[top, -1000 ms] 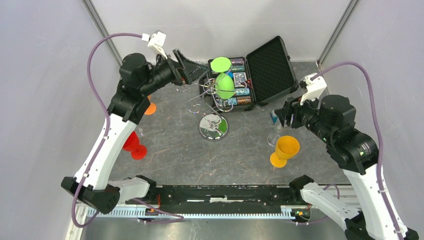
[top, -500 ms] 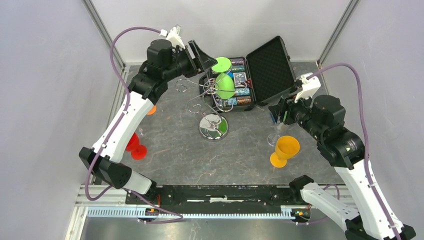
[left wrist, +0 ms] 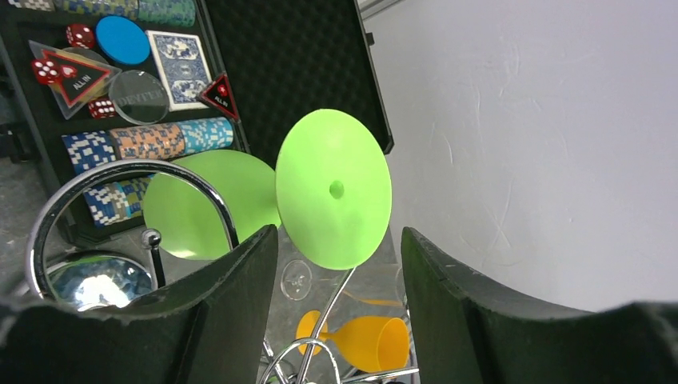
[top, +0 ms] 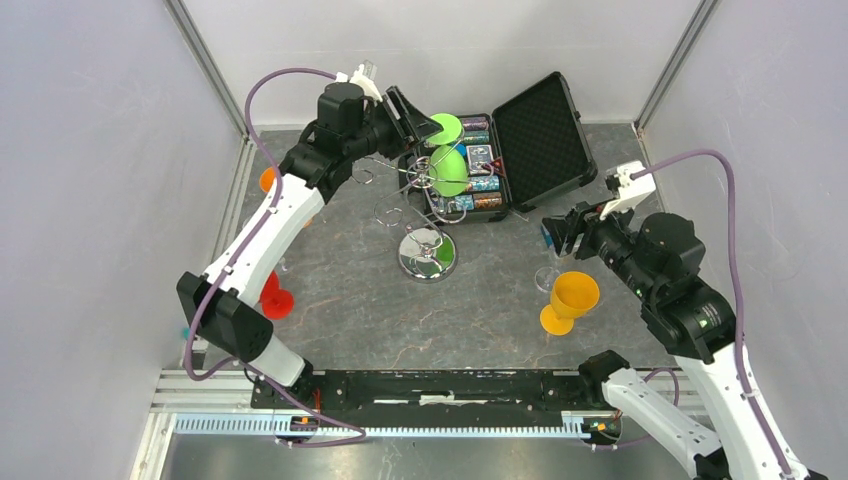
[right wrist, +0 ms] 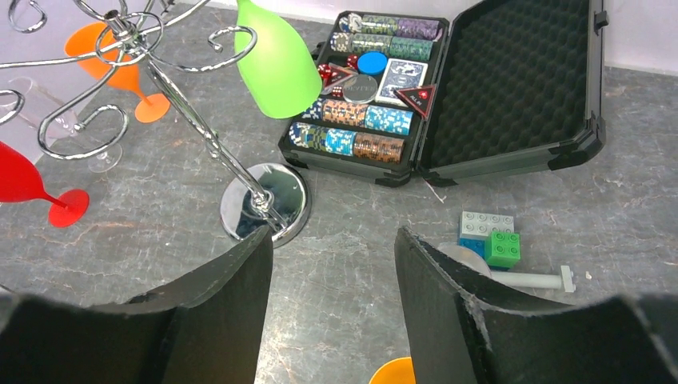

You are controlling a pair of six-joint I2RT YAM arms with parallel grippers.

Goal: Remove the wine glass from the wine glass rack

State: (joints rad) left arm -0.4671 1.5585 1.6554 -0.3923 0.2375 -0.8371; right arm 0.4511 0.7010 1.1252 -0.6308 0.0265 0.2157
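The green wine glass [top: 450, 170] is not yet off the rack [top: 427, 253]. It hangs upside down from 1 of the curled wire arms near the top of the pole, bowl down and round foot up, above and just in front of the open black case [top: 545, 125]. So the task's 1 real step, lifting the glass clear of the wire, is left to do; what looks done is the approach.

The left gripper [left wrist: 337, 236] is at the glass's foot. In the left wrist view its 2 fingers stand apart with the green foot disc between them, filling most of the gap. A thin sliver of space shows on 1 side, so the jaws read as open and not gripping; whether either finger touches the disc I cannot tell.

The right gripper [right wrist: 332, 232] hangs well apart from the rack, above the table [top: 330, 290] near a yellow glass [top: 572, 300]. Its jaws are open, holding and touching nothing.
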